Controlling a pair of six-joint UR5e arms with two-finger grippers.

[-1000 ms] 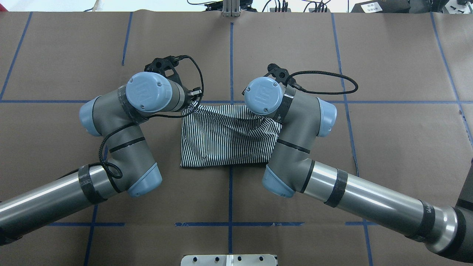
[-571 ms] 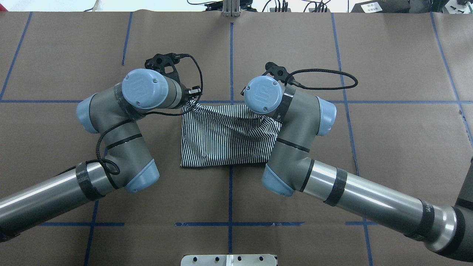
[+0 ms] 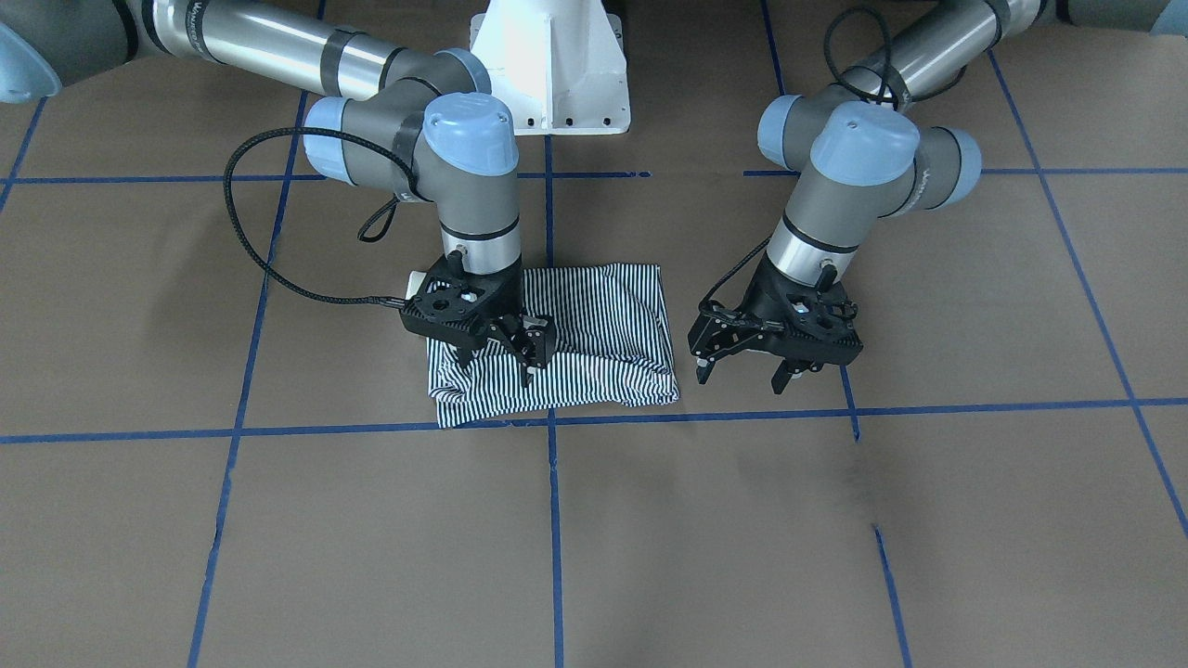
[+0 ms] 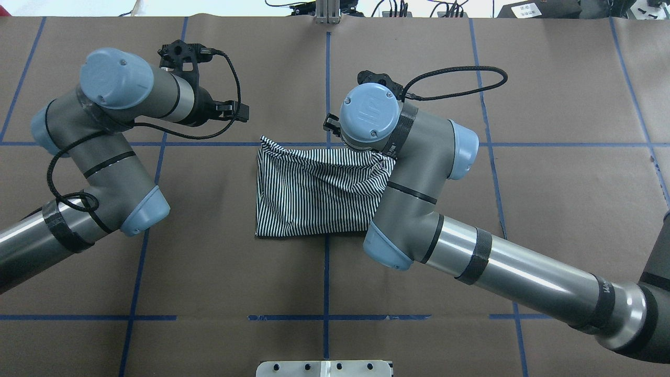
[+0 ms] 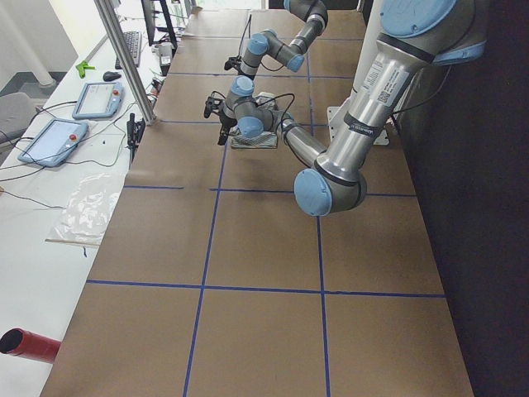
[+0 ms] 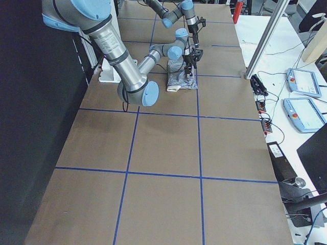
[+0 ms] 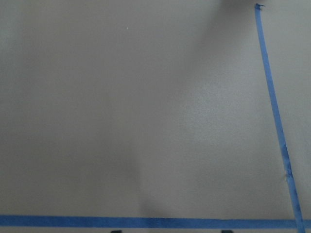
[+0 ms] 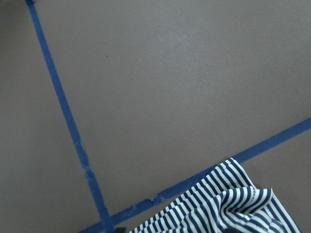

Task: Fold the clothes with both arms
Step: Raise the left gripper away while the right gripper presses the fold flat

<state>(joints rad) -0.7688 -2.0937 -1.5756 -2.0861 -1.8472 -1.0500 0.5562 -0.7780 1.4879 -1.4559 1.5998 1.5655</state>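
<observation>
Striped shirt (image 4: pixel 314 193) lies as a folded rectangle at mid-counter (image 3: pixel 650 538). The edge toward the robot is straight; the far edge is rumpled along a blue tape line (image 4: pixel 523 144). A second ago the left end effector (image 3: pixel 742 373) sat at the shirt's far left corner. Now we find it swung out to the robot's left, well apart from the cloth, fingers spread and empty, and its wrist view shows only bare paper and tape. That corner lies dropped on the counter. The right end effector (image 3: pixel 495 364) hangs over the far right corner, barely shifted. Its fingers also look spread, tips well clear above the fabric, and we make out nothing pinched. We read this as the release after a fold, with the cloth laid down. The puckered far edge may want smoothing before any further fold.
</observation>
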